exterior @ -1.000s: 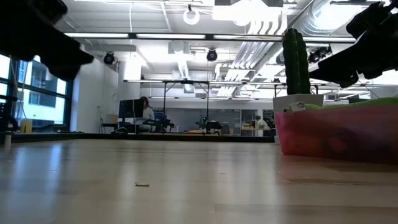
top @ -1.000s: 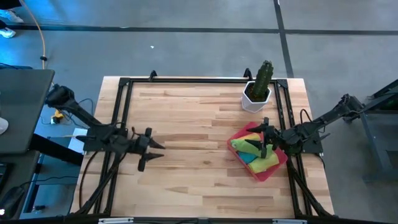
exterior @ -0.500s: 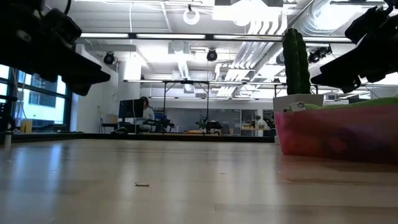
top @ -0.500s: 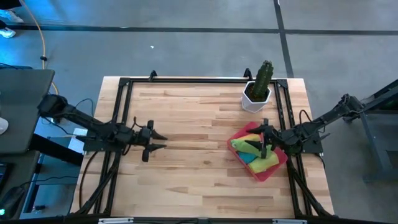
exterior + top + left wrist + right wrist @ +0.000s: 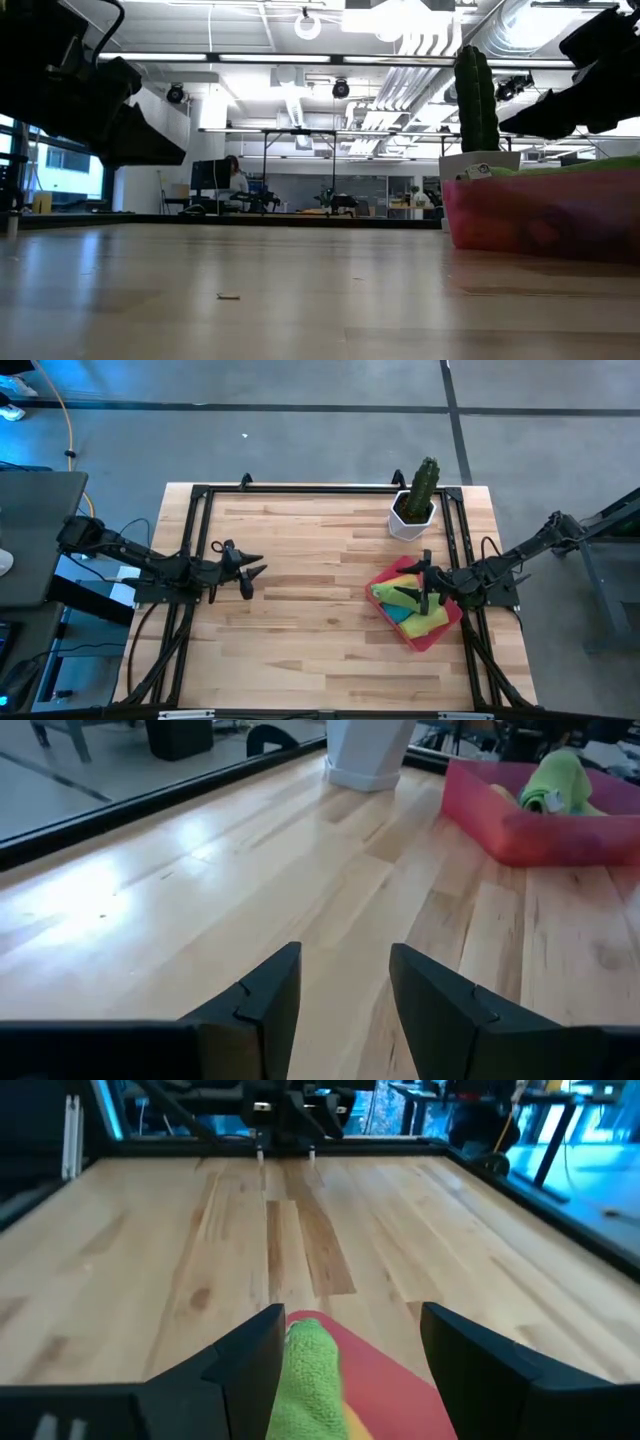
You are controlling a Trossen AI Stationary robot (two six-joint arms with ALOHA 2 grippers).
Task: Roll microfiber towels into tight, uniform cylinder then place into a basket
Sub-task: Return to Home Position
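**Rolled towels in the basket, both end effectors empty**

The translucent pink basket (image 5: 437, 636), shallow and low-walled, sits skewed near the right edge of the desk (image 5: 310, 630). It holds soft rolled microfiber towels (image 5: 398, 594) in lime, yellow and teal. The right end effector (image 5: 426, 584) hangs over it, fingers spread wide, gripping nothing. The left end effector (image 5: 256, 570) is near the left edge, fingers moderately apart. A broad stretch of planked wood lies between them. A white cactus pot (image 5: 408, 520) stands by the far edge.

Left gripper (image 5: 345, 970) in foreground, its two dark fingers (image 5: 265, 1005) parted, poised above the pale wooden planks of the bench (image 5: 200, 890). Farther off, translucent pink-red basket (image 5: 540, 832) holding a rolled lime green towel (image 5: 560, 780), resting on the bench. White pot (image 5: 365, 755) near the basket, close to the black rail (image 5: 150, 805) running along the bench edge.
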